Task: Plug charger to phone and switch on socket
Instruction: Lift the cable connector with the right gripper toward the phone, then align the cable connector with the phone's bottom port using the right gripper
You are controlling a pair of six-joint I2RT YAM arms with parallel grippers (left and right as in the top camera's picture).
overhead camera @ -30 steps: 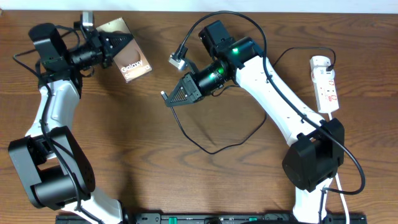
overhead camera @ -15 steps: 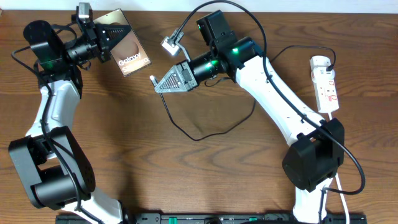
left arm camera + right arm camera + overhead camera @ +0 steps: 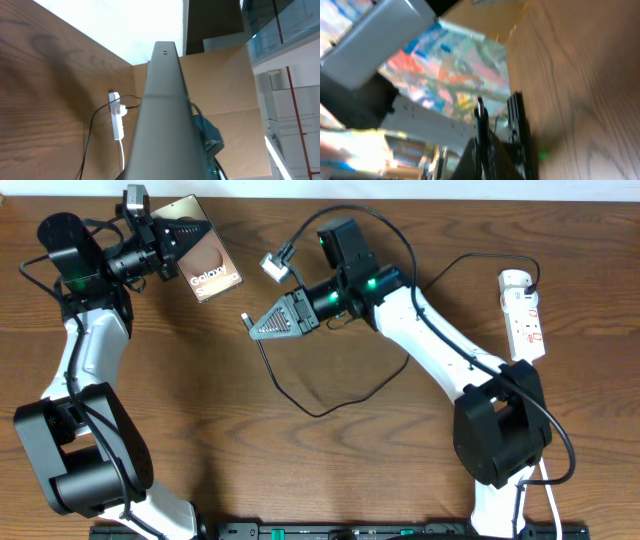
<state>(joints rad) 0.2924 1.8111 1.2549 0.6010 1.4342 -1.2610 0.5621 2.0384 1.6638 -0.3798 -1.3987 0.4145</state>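
The phone was seen at the table's far left corner, clamped by the left gripper, whose fingers were pressed onto its upper end. Its long axis was laid slantwise, and the free end was turned down and to the right. In the left wrist view the narrow upper end edge was presented.

The right gripper was found below and right of the phone, near it but clearly apart, and nearer to that free end than anything else. It was pinched shut on the charger, with the connector tip poking out towards the phone. The right wrist view was too blurred for the tip's seating to be confirmed.

The socket was left well away at the right edge. The move to come was judged to hinge on that tip being lined up along the phone's slanted axis.
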